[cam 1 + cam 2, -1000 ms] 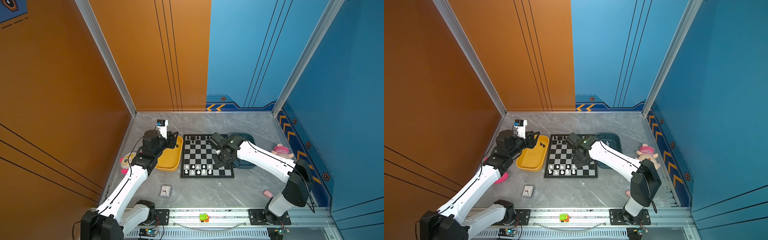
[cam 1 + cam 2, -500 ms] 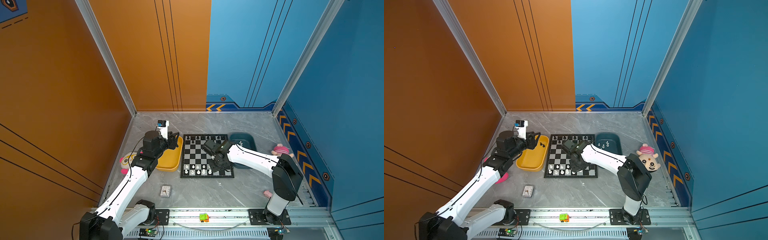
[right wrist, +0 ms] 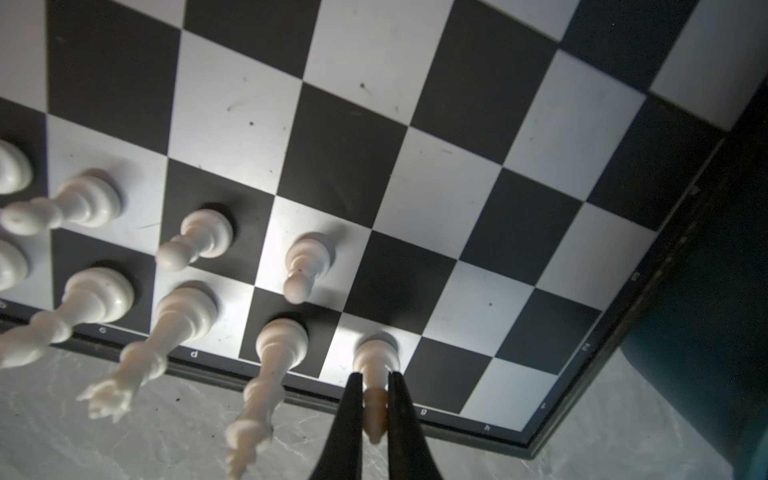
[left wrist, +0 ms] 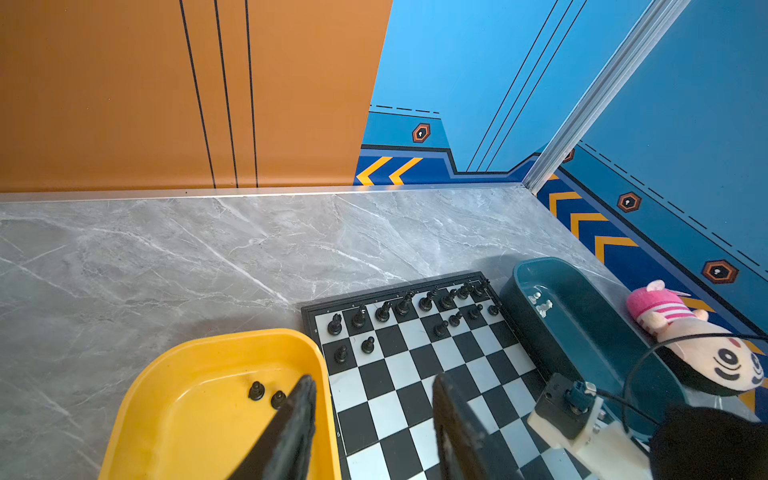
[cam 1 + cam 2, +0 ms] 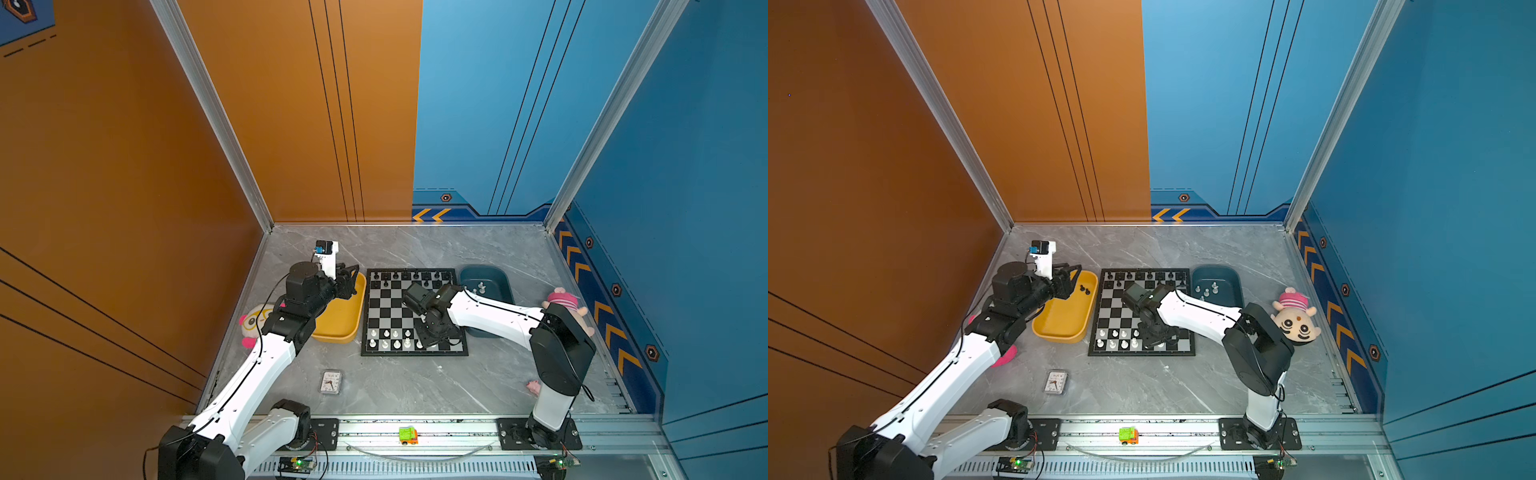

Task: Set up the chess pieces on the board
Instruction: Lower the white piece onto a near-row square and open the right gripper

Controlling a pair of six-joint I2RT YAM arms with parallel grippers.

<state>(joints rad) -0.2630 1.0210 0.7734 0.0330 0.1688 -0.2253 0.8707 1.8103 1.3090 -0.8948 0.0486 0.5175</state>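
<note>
A white piece (image 3: 376,353), its base apparently set on a near-row square of the chessboard (image 5: 390,307), is pinched in the closed right hand (image 3: 375,376). It could be toppled by a skewed release into the tall neighbour (image 3: 278,345) just beside. The half-open, empty left hand (image 4: 374,419) is held over the yellow tray (image 4: 208,345). The grey marbled bench (image 5: 415,386) is enclosed by an orange wall (image 5: 291,124) and a blue wall (image 5: 498,104).

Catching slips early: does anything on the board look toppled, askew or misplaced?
Nothing stands out. The chess pieces on the board stand upright on squares. The black pawn row has a gap, but two black pawns wait in the yellow tray, and the right gripper holds a white piece upright.
</note>
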